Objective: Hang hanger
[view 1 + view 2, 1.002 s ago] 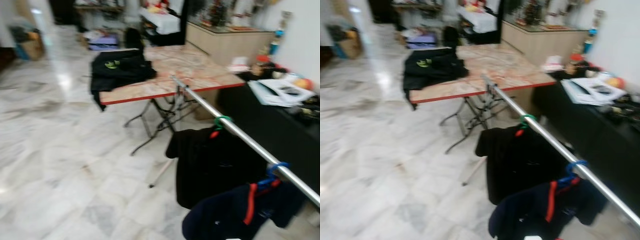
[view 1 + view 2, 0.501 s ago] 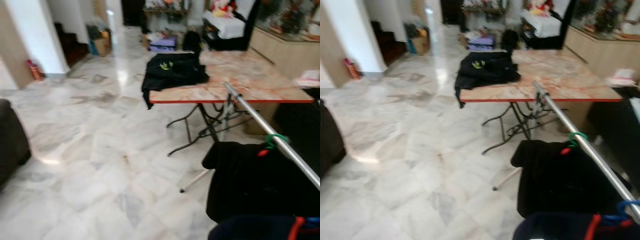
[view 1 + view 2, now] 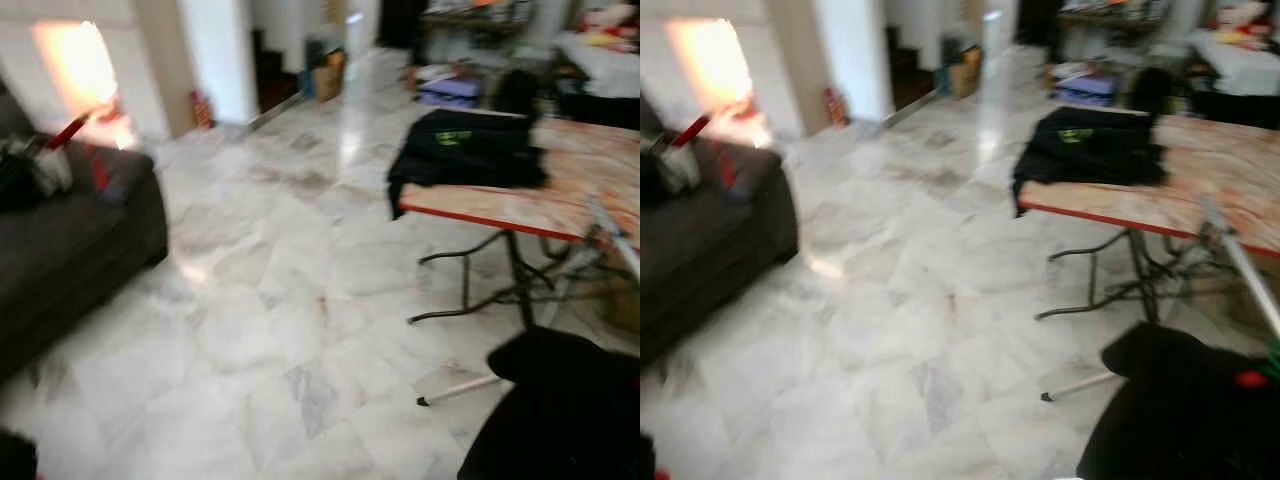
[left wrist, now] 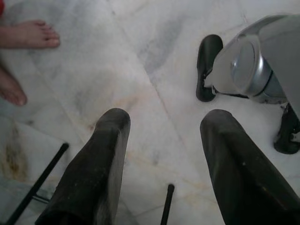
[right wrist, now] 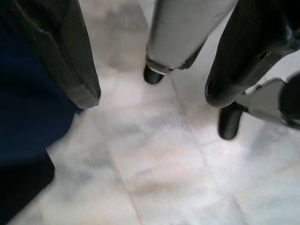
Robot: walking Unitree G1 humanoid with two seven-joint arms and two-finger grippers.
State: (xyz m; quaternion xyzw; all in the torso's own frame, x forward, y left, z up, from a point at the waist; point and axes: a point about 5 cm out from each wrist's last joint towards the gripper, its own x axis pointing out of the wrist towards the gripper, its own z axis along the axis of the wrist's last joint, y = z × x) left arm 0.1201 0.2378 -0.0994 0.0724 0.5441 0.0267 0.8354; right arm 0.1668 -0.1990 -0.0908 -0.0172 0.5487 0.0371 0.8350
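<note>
The head view is blurred, looking across a white marble floor (image 3: 270,330) toward a folding table (image 3: 560,205) with a red edge, and a pile of black clothes (image 3: 465,150) sits on its near corner, one piece drooping over the side. At the right edge a silver rail (image 3: 1245,275) slants down, with a black garment (image 3: 1180,410) hanging from it on a green-hooked hanger (image 3: 1272,352) close to the picture's edge. A dark sofa (image 3: 70,250) stands off to the left. Down low, the left gripper (image 4: 164,126) hangs over the floor with its two black fingers spread apart and nothing between them; a person's bare foot (image 4: 30,35) is planted nearby. The right gripper (image 5: 152,96) hangs likewise, fingers wide and empty, dark blue fabric (image 5: 28,112) beside it.
</note>
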